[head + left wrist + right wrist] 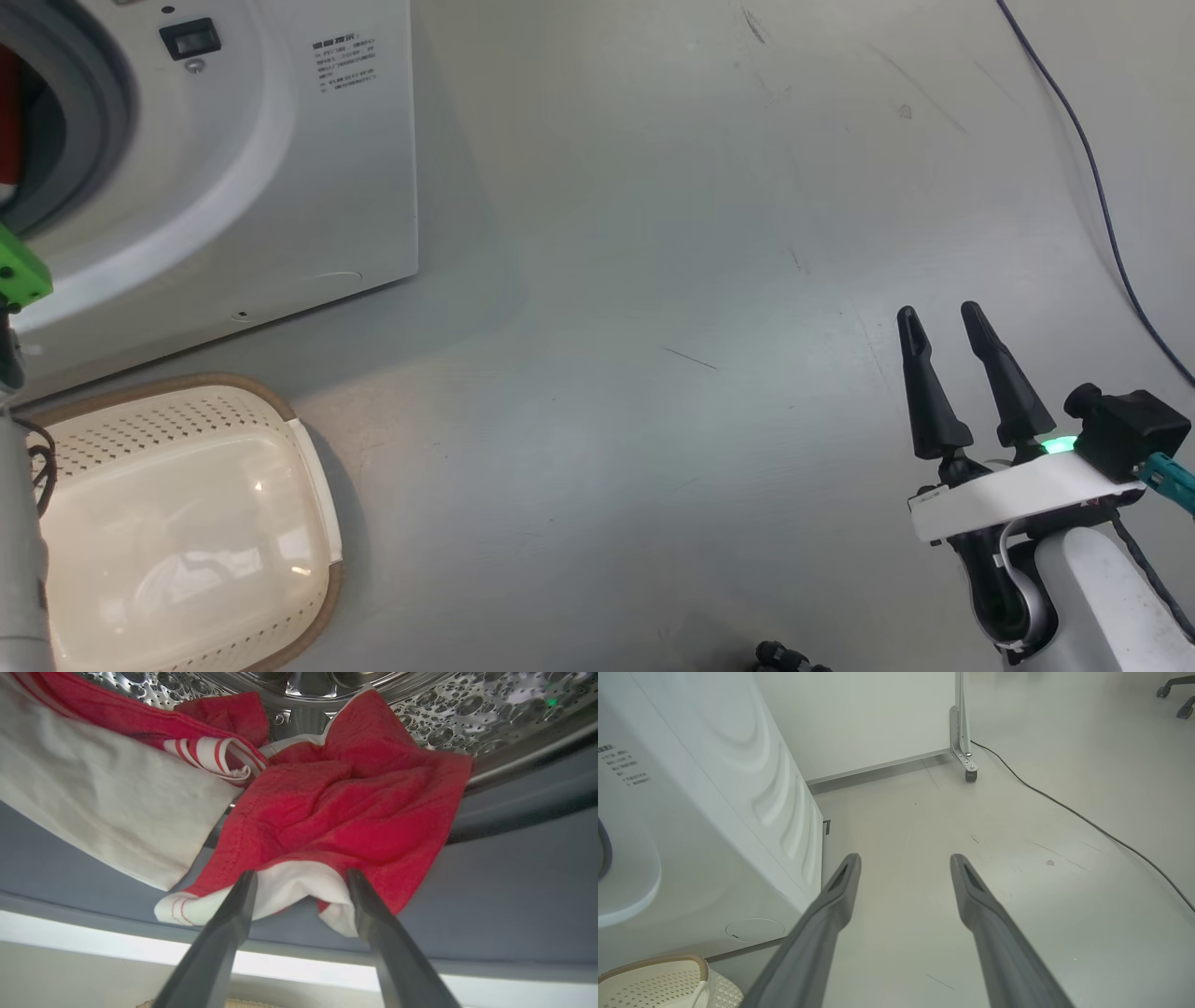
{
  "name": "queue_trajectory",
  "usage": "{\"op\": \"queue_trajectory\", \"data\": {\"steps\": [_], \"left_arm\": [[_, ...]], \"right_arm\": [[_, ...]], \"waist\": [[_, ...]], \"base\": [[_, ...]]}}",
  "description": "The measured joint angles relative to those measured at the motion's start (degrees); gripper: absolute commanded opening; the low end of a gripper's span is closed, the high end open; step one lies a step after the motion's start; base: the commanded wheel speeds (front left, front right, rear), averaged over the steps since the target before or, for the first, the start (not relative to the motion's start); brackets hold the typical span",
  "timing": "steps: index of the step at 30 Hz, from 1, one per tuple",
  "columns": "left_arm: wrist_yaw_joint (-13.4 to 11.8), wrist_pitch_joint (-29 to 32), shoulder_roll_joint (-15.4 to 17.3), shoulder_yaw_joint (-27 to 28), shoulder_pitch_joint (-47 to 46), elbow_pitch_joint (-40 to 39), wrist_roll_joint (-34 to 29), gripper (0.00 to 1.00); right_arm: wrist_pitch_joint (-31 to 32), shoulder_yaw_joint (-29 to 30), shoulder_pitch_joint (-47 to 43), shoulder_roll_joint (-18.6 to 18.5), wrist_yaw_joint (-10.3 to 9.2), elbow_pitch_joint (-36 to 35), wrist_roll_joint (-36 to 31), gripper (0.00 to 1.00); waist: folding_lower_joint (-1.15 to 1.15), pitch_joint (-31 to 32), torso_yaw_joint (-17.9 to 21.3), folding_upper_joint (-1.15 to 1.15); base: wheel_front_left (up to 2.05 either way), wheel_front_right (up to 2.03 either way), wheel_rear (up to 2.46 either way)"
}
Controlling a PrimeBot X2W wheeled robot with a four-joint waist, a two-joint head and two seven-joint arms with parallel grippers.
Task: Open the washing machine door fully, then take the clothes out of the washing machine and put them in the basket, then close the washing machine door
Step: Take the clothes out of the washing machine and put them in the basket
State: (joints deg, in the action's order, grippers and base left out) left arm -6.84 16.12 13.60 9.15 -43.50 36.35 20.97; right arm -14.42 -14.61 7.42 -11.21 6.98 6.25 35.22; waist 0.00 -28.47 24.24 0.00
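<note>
Both jaws of the left gripper [301, 873] spread wide, straddling the clothes [336, 807]

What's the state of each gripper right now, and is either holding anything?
Left gripper: open, fingers either side of the white hem of the clothes, nothing gripped.
Right gripper: open, empty, over the floor.

In the head view the left and top edges are cropping the washing machine [233, 187], leaving just a sliver of the clothes [7, 112] showing; its label [344, 67] is coming out too small to read. A pale forearm [17, 560] and the picture's edges are hiding part of the basket [187, 523]. In the left wrist view the left tool [301, 872] is covering bits of the clothes' white hem, and nothing is showing whether it is touching them.
</note>
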Motion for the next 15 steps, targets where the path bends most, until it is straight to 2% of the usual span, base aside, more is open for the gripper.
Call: {"op": "queue_trajectory", "data": {"steps": [15], "left_arm": [[0.00, 2.50, -0.23, 1.82, -5.60, 5.76, -5.45, 1.00]], "right_arm": [[0.00, -0.55, 0.73, -0.02, 0.00, -0.09, 0.00, 1.00]], "waist": [[0.00, -1.13, 0.81, 0.00]], "base": [[0.00, 0.00, 0.00]]}}
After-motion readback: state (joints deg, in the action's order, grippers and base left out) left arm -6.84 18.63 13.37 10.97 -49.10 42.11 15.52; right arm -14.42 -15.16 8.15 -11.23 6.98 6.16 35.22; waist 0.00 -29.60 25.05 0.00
